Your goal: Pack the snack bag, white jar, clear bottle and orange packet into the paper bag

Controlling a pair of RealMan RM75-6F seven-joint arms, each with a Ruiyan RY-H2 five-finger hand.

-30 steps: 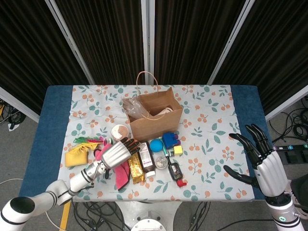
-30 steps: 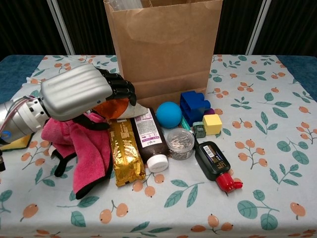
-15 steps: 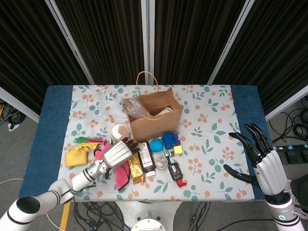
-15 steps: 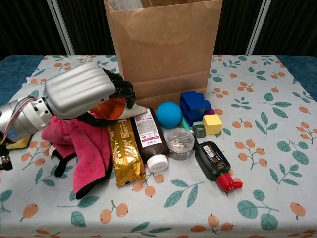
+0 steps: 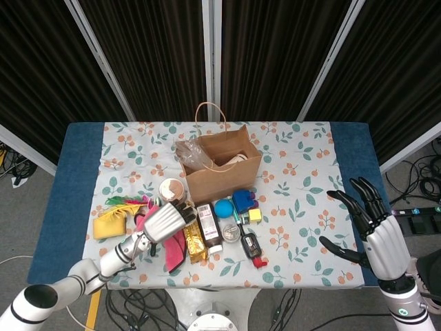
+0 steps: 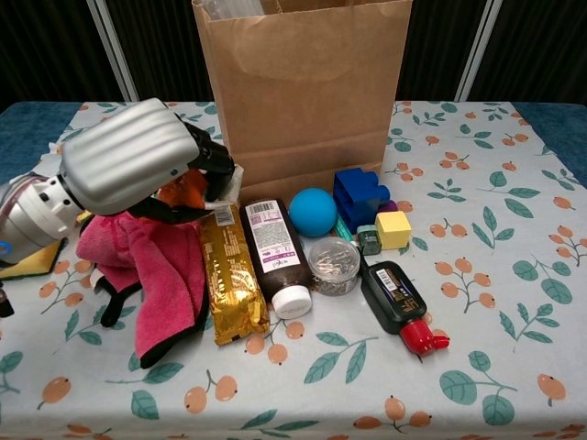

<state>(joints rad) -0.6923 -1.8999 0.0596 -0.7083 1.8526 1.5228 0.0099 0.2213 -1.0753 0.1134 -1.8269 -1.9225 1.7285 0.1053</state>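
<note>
The paper bag (image 5: 222, 170) already has some things inside. The left hand (image 6: 133, 170) is closed around the orange packet (image 6: 186, 190), just beside the bag. The right hand (image 5: 372, 229) waits, fingers spread, holding nothing.

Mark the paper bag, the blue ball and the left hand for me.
paper bag (image 6: 303, 92), chest view, front wall.
blue ball (image 6: 313, 212), chest view, centre of ball.
left hand (image 6: 124, 170), chest view, back of the hand.

Floral-clothed table (image 5: 303, 158) bears paper bag (image 5: 222, 172); pink cloth (image 6: 160, 275)
</note>
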